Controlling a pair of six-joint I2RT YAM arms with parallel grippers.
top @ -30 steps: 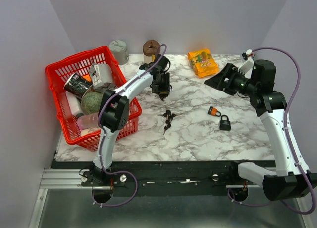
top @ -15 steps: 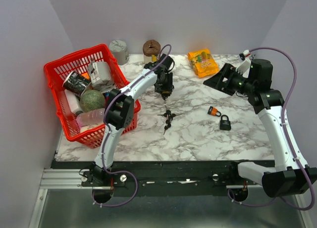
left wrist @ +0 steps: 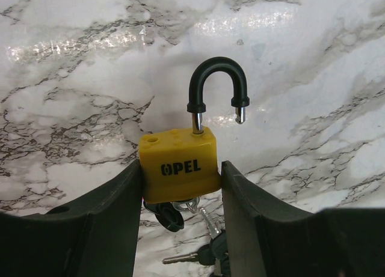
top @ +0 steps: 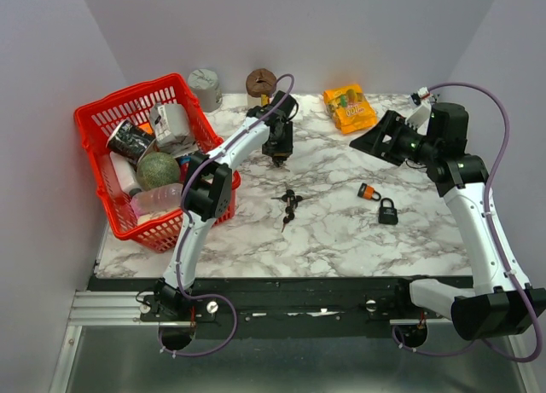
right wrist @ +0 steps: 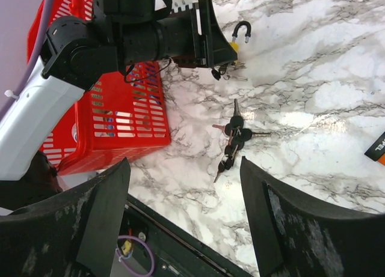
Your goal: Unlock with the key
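Over the last second the left arm [top: 223,150] has swung its elbow rightward and drawn its wrist slightly toward the top of the overhead frame. The red basket [top: 94,120] at the left has shifted a little with it, while the right arm has barely moved. On the marble bench [top: 341,239] nothing else has changed place.

The left end effector [top: 278,157], upper centre of the overhead view, is clamped on the body of a yellow padlock [left wrist: 178,164] and holds it above the bench. The right end effector [top: 371,137], upper right, has its fingers apart and grips nothing.

The shackle [left wrist: 216,79] stands raised, one leg free of the body and swung aside, so this lock looks already opened. A key ring [left wrist: 195,214] hangs beneath it, the key apparently in the cylinder.

What remains seems small: set the lock down, perhaps pull the key out. A loose bunch of keys [top: 289,205] lies mid-frame; an orange padlock [top: 368,191] and a black padlock [top: 388,212] sit untouched just right of it, and whether those are locked cannot be told.
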